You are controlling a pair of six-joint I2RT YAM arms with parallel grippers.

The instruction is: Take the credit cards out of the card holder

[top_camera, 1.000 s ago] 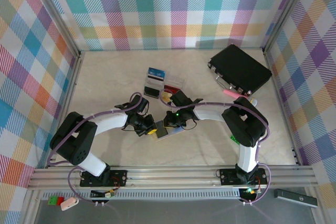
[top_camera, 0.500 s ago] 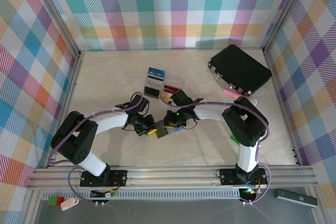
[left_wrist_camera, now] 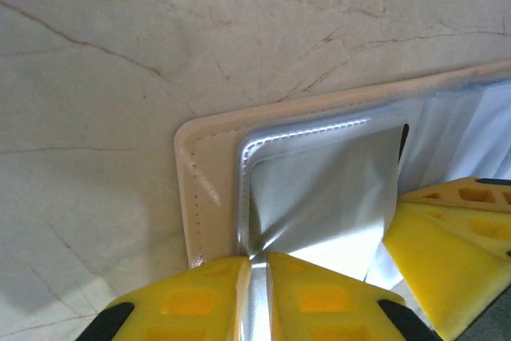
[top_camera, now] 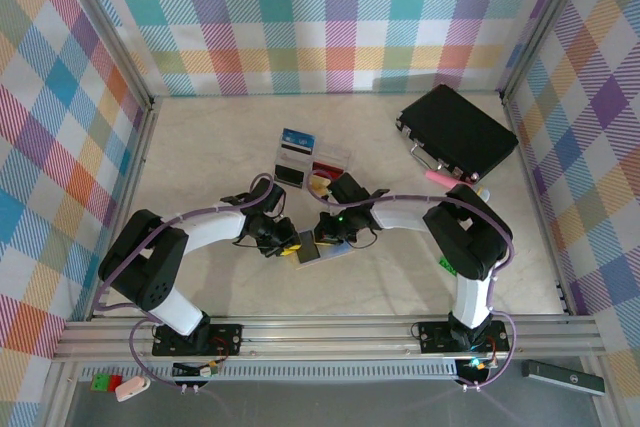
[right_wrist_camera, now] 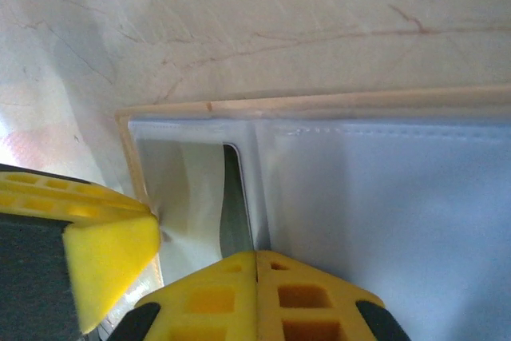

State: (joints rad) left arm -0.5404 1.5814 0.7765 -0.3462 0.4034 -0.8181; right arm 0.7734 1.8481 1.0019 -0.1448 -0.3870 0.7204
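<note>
on the marbled table (top_camera: 200, 167), mid-frame, the card holder (right_wrist_camera: 383, 197) is pinched tight by left gripper (left_wrist_camera: 258, 269) and right gripper (right_wrist_camera: 255, 273).

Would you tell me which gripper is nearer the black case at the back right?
Right. The right gripper is at the card holder, on the side toward the black case; the left gripper is at the holder's far side, farther from the case.

Two arms are seen: the left arm (top_camera: 215, 232) and the right arm (top_camera: 400, 214), each built of white tubular links between rounded black joint housings. Lilac cables (top_camera: 190, 215) are looped along them. The jaws are moulded yellow, with square recesses and black corners.
</note>
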